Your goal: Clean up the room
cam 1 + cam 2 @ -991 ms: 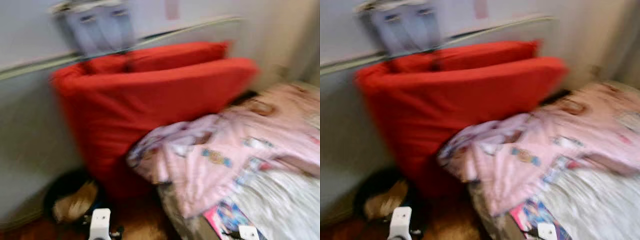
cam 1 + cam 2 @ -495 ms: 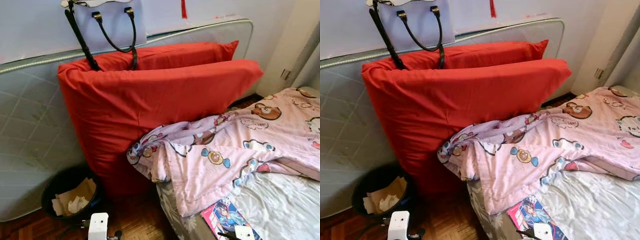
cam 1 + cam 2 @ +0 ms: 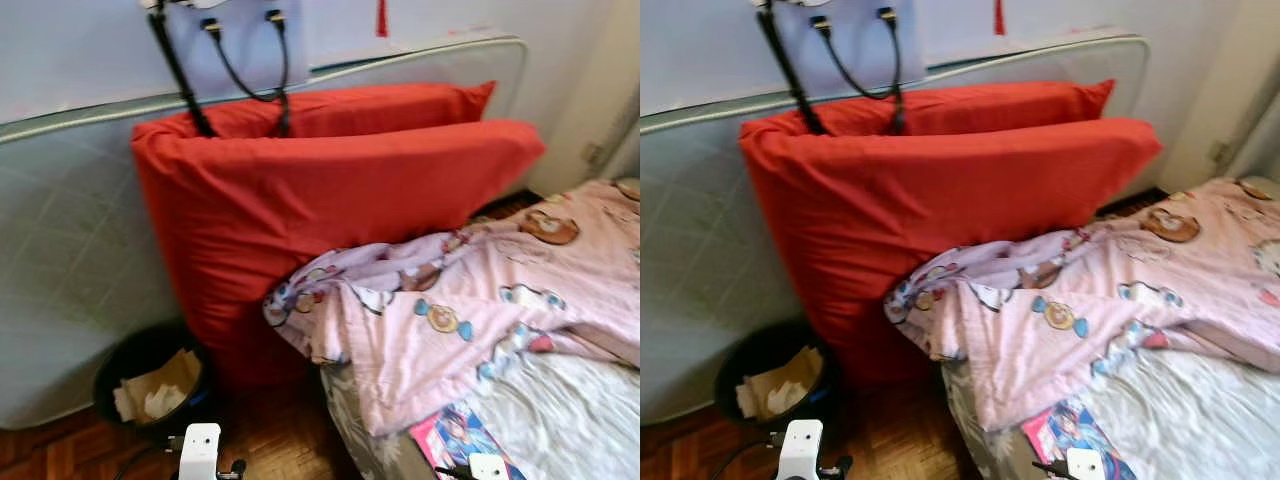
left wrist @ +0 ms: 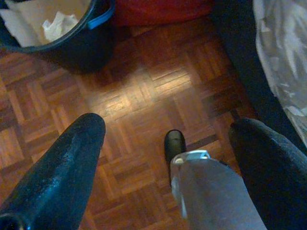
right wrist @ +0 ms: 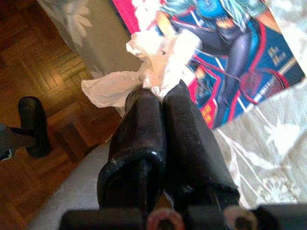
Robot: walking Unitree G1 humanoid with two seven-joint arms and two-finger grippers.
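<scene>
A crumpled white tissue (image 5: 158, 60) was pinched between my right gripper's (image 5: 160, 96) closed fingers, hanging over the magazine (image 5: 230, 52) at the bed's (image 3: 1200, 420) edge. My left gripper (image 4: 168, 139) hung with fingers spread wide above the wooden floor (image 4: 144, 96), near the black bin (image 3: 150, 385) of paper beside the red cushions (image 3: 330, 210).

The left gripper (image 4: 165, 139) hangs with its fingers (image 4: 62, 172) spread wide apart. The right gripper (image 5: 163, 103) has its fingers (image 5: 144, 124) pressed together, pinching white tissue (image 5: 158, 62) at their tips.
</scene>
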